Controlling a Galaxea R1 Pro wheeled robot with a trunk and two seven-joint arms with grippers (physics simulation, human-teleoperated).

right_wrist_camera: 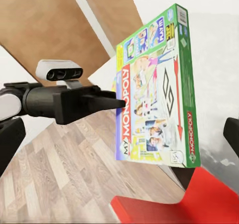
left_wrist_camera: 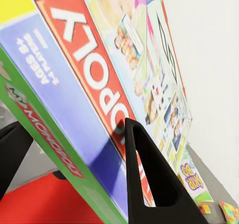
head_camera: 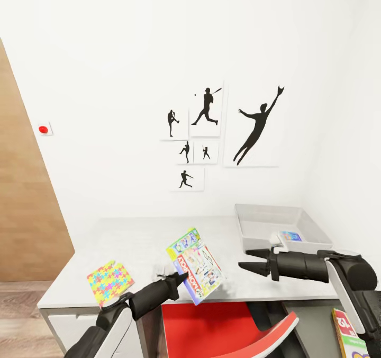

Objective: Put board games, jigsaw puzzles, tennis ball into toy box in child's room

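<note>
My left gripper [head_camera: 182, 277] is shut on the left edge of a green-white-red Monopoly board game [head_camera: 196, 266], holding it tilted above the table's [head_camera: 148, 236] front edge. The same board game [left_wrist_camera: 94, 79] sits between the left fingers [left_wrist_camera: 149, 184]. In the right wrist view the board game [right_wrist_camera: 154, 94] stands upright, with the left gripper [right_wrist_camera: 113, 103] at its side. My right gripper [head_camera: 244, 259] hangs open just right of it, in front of the toy box [head_camera: 241, 225], which holds a small blue board game [head_camera: 291, 236]. A jigsaw puzzle [head_camera: 109, 281] lies at the table's front left.
A red chair [head_camera: 222, 329] stands under the table's front edge, below the held box. Another colourful board game [head_camera: 349, 339] lies on the dark-grey section at the lower right. White walls with silhouette pictures [head_camera: 257, 126] close the back and right. A wooden panel [head_camera: 26, 215] stands left.
</note>
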